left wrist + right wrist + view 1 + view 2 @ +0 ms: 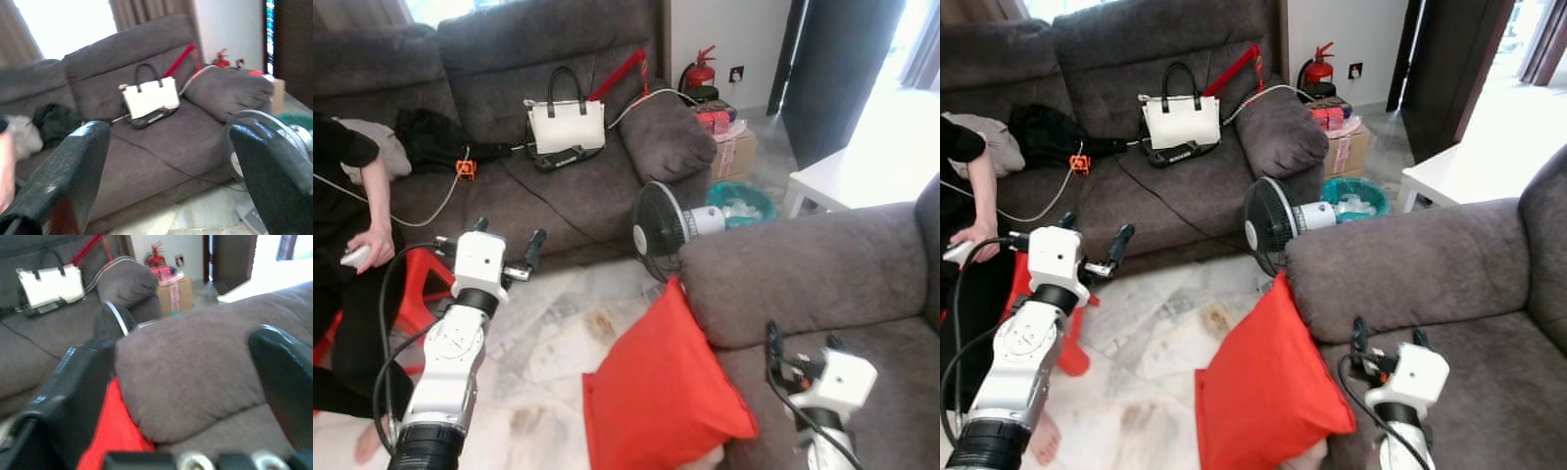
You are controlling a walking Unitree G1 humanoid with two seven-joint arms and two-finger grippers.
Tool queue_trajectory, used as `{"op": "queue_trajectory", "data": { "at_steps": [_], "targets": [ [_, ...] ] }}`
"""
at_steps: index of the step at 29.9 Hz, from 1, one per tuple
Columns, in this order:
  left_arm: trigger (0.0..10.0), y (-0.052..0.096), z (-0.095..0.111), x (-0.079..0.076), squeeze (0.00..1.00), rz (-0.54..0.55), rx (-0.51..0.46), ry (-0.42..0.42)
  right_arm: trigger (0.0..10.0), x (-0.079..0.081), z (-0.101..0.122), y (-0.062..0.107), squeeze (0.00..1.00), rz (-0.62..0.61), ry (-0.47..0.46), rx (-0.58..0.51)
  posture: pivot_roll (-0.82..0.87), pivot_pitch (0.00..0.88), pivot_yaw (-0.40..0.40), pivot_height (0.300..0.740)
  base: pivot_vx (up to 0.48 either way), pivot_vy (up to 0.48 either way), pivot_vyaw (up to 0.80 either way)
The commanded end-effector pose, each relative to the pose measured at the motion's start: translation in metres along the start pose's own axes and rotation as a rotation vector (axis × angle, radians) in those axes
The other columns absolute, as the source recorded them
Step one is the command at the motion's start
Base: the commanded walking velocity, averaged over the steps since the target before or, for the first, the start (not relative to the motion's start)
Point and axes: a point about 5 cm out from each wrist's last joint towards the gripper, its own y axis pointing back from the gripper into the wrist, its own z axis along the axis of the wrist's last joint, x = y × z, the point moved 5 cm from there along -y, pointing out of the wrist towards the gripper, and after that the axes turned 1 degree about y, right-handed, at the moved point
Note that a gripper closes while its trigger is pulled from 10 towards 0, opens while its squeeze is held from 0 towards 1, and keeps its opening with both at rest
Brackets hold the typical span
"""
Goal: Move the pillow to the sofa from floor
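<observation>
Both my grippers, left point(506, 248) and right point(800, 345), spread, empty; square red fabric pillow point(661, 392) leaning on grey sofa arm point(783, 264) — black floor fan point(658, 230) nr, cd topple.

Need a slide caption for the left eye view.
Both grippers open and raised, red pillow leaning on the sofa armrest, not yet grasped.

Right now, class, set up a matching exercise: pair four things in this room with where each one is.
Things:
1. red pillow
2. white handbag
3. fan
4. fire extinguisher

Places:
A. on the long sofa's seat
B. in the far corner by the wall
C. on the floor, leaning against the near sofa's arm
D. on the floor between the two sofas

Pairs: 1-C, 2-A, 3-D, 4-B
</observation>
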Motion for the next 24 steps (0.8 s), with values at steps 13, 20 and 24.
{"op": "queue_trajectory", "data": {
  "at_steps": [13,20,24],
  "targets": [
    [10.0,0.013,-0.017,0.011,0.0,0.112,0.032,0.067,10.0,-0.008,0.012,-0.021,0.0,0.107,0.071,0.015,0.18,0.0,-0.138,0.74,0.0,0.0,0.0],
    [10.0,0.013,-0.024,-0.008,0.0,0.033,0.057,0.084,10.0,-0.018,0.004,-0.012,0.0,0.039,0.066,0.028,0.14,0.0,-0.08,0.74,0.0,0.0,0.0],
    [10.0,0.011,-0.026,-0.019,0.0,-0.013,0.065,0.094,10.0,-0.021,0.005,-0.005,0.0,0.026,0.077,0.019,0.09,0.0,-0.04,0.74,0.0,0.0,0.0]
  ]
}}
